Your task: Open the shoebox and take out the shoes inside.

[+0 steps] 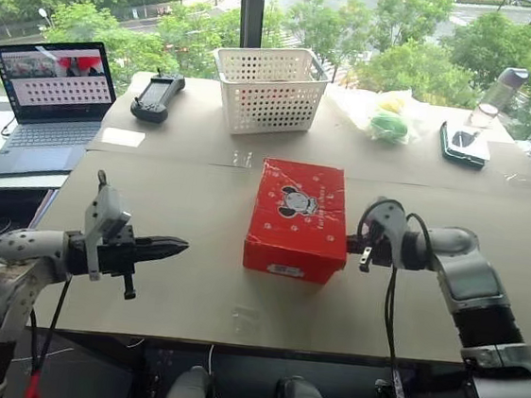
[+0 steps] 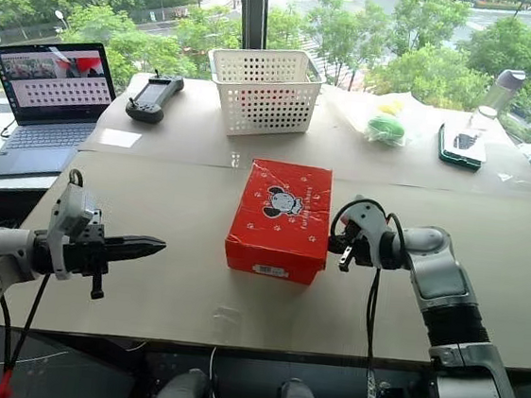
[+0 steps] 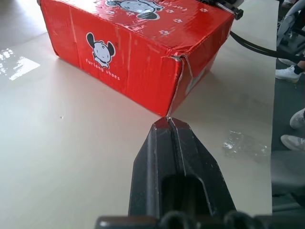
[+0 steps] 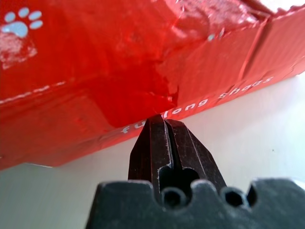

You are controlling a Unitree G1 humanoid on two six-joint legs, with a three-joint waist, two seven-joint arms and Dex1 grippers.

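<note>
Right now my left gripper (image 1: 177, 245) is nearest me, fingers pressed together with nothing in them, well apart from the box; my right gripper (image 4: 159, 125) is also pinched closed and empty, its tip right up at the red side of the shoebox (image 1: 297, 217); I can't tell if it touches. Next, the shoebox sits in the middle of the table (image 1: 190, 191), lid down; I think it's light, stiff cardboard, shiny and a bit slippery, with a torn corner; I'd lift the lid by its right edge; farther back is a white basket (image 1: 270, 87).
</note>
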